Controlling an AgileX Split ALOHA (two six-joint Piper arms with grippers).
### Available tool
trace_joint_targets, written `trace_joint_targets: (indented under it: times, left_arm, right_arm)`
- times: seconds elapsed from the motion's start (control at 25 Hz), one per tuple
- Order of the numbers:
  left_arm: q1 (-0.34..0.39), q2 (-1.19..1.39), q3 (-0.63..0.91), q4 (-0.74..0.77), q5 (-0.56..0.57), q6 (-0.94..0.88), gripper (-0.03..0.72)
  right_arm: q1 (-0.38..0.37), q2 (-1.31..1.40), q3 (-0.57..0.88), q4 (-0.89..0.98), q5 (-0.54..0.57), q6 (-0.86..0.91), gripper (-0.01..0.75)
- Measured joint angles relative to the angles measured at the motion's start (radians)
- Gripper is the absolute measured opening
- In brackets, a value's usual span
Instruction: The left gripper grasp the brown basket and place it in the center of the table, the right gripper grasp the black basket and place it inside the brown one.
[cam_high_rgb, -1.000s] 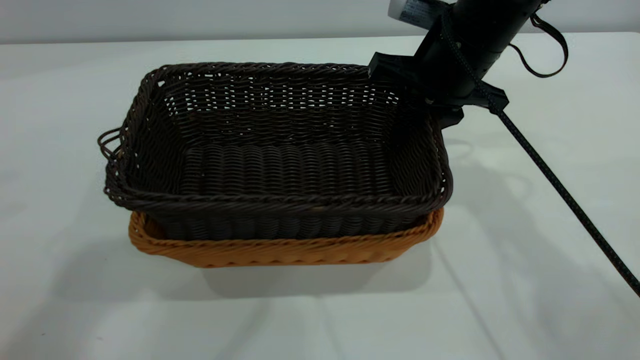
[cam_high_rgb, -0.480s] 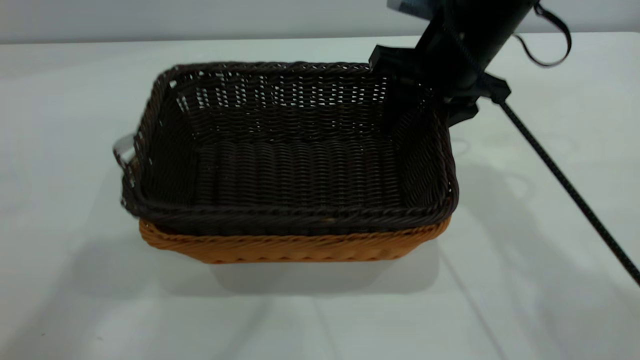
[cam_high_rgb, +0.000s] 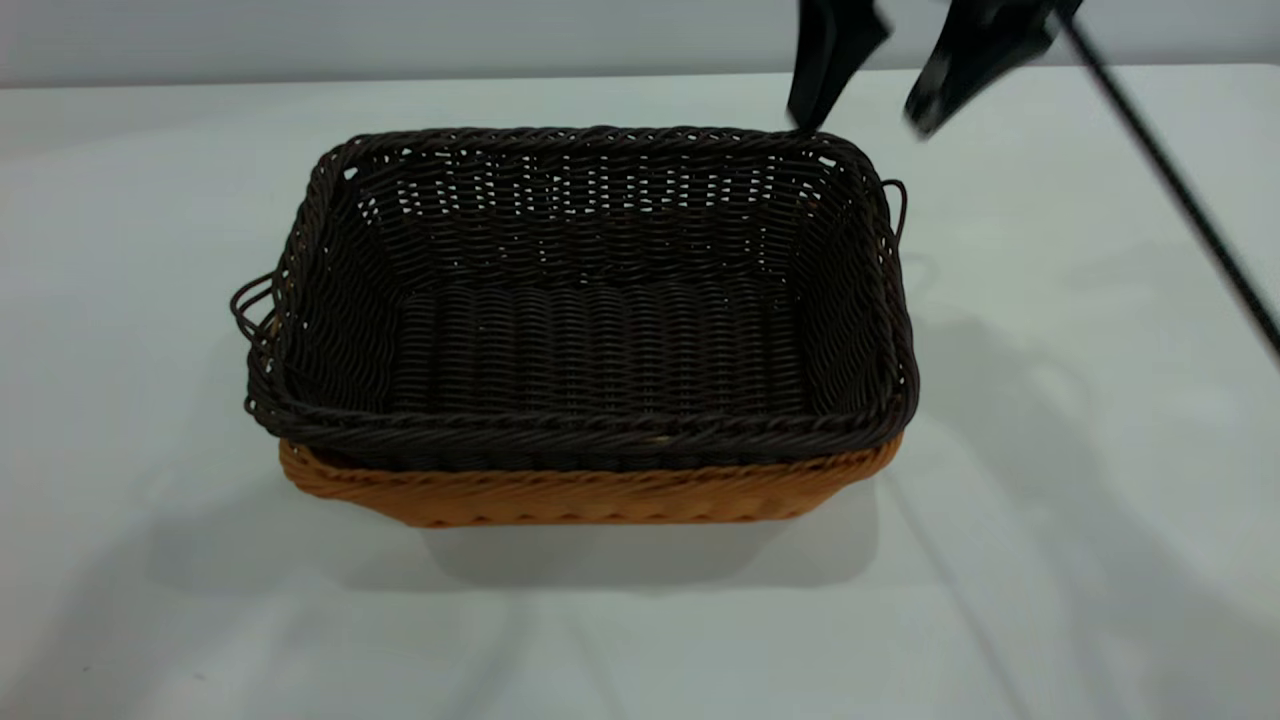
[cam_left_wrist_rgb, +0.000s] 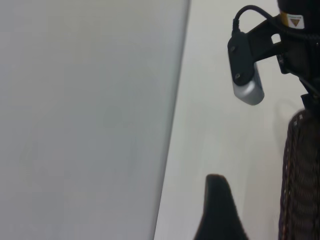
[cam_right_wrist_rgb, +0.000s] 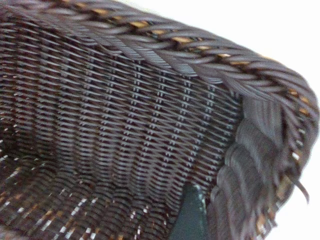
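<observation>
The black basket (cam_high_rgb: 590, 320) sits nested inside the brown basket (cam_high_rgb: 590, 495), whose orange-tan rim shows along the near side, mid-table. My right gripper (cam_high_rgb: 860, 120) is open, just above and behind the black basket's far right corner, holding nothing. In the right wrist view the black basket's braided rim and inner wall (cam_right_wrist_rgb: 150, 115) fill the frame, with one of the fingers (cam_right_wrist_rgb: 190, 220) showing above the basket, clear of the wall. The left gripper is out of the exterior view; only one of its fingers (cam_left_wrist_rgb: 217, 210) shows in the left wrist view, beside the black basket's side (cam_left_wrist_rgb: 300, 180).
The white table (cam_high_rgb: 1050, 480) spreads around the baskets. The right arm's black cable (cam_high_rgb: 1180, 190) runs down toward the right edge. The right arm's wrist camera (cam_left_wrist_rgb: 245, 70) shows in the left wrist view, with a grey wall behind.
The right gripper let go of the black basket's far right corner, opened and rose. The black basket dropped level into the brown one and both shifted slightly right.
</observation>
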Motion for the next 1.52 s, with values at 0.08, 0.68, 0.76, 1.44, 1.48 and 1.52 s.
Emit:
trace_joint_targets:
  times: [0.08, 0.68, 0.76, 1.44, 1.48, 1.52]
  left_arm:
    - [0.0, -0.046, 0.0, 0.015, 0.019, -0.067, 0.446]
    - [0.0, -0.356, 0.001, 0.58, 0.548, -0.984, 0.446]
    - [0.0, -0.378, 0.001, 0.612, 0.548, -1.045, 0.446]
    - [0.0, -0.715, 0.593, 0.522, 0.548, -1.233, 0.446]
    - [0.0, -0.738, 0.637, 0.507, 0.548, -1.236, 0.446]
    - [0.0, -0.761, 0.672, 0.502, 0.546, -1.237, 0.446]
  right_arm:
    - [0.0, -0.077, 0.0, -0.026, 0.031, 0.002, 0.552]
    - [0.0, -0.772, 0.094, -0.28, 0.357, 0.159, 0.531]
    - [0.0, -0.864, 0.143, -0.28, 0.362, 0.163, 0.531]
    - [0.0, -1.497, 0.88, -0.317, 0.294, 0.194, 0.531]
    - [0.0, -1.536, 0.917, -0.329, 0.284, 0.194, 0.531]
    - [0.0, -1.573, 0.944, -0.335, 0.272, 0.194, 0.531]
